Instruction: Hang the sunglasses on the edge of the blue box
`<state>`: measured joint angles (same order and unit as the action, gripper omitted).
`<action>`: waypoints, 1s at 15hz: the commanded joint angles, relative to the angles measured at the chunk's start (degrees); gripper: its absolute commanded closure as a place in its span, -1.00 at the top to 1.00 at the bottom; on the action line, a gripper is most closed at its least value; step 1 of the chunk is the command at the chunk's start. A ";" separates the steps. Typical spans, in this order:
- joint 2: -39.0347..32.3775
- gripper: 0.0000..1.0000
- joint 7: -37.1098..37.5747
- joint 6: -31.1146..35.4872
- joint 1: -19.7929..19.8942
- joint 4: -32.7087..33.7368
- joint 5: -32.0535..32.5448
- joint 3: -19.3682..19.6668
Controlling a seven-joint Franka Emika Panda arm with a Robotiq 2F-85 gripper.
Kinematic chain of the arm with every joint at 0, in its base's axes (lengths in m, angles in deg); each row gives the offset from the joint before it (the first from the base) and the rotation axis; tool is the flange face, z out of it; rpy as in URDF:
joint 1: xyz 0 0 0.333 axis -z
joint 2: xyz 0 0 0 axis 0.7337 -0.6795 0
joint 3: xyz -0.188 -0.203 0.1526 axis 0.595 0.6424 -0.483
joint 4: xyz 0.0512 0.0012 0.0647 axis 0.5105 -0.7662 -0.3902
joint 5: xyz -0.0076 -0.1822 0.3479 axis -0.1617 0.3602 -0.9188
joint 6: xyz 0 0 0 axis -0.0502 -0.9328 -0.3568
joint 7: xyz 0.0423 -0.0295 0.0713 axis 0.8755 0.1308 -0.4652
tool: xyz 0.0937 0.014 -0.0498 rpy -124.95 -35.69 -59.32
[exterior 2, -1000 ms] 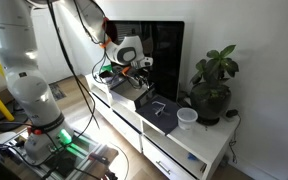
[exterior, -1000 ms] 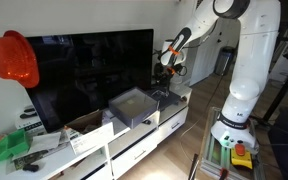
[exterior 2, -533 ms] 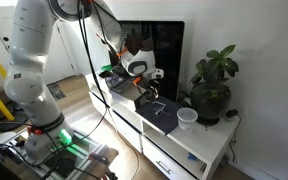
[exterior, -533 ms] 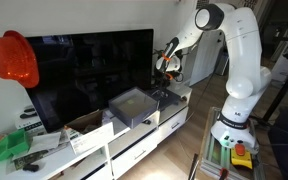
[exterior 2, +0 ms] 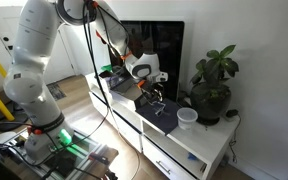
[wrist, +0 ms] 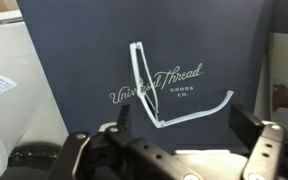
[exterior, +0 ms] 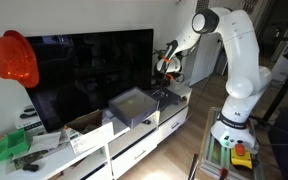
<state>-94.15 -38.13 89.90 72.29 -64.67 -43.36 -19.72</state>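
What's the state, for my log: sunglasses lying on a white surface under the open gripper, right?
Not white. The wrist view shows the sunglasses lying on a dark navy surface with printed lettering, under the open gripper.

We see a low white drawer cabinet [exterior: 142,146] on a wooden floor [exterior: 179,150], against a white wall [exterior 2: 254,40]. It bears a large black flat-screen television [exterior: 89,75] and a leafy potted plant [exterior 2: 212,85].

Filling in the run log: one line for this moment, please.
phase: pre-grasp | gripper: open above sunglasses | sunglasses: flat on dark printed surface | blue box: sunglasses not hung yet
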 commanded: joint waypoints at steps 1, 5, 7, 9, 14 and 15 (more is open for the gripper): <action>-3.81 1.00 0.20 -1.57 1.21 4.21 1.34 1.01; -7.16 0.95 -0.74 -1.95 2.98 6.85 1.55 0.91; -8.71 0.74 -1.05 -1.98 3.76 8.17 1.56 0.85; -10.03 0.58 -2.04 -2.13 5.29 9.48 1.00 -0.30; -12.32 0.43 -3.11 -2.82 7.36 11.64 0.61 -2.38; -12.64 0.39 -3.45 -2.80 7.70 11.99 0.58 -2.86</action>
<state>-105.35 -39.93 88.87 78.03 -55.12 -42.82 -20.57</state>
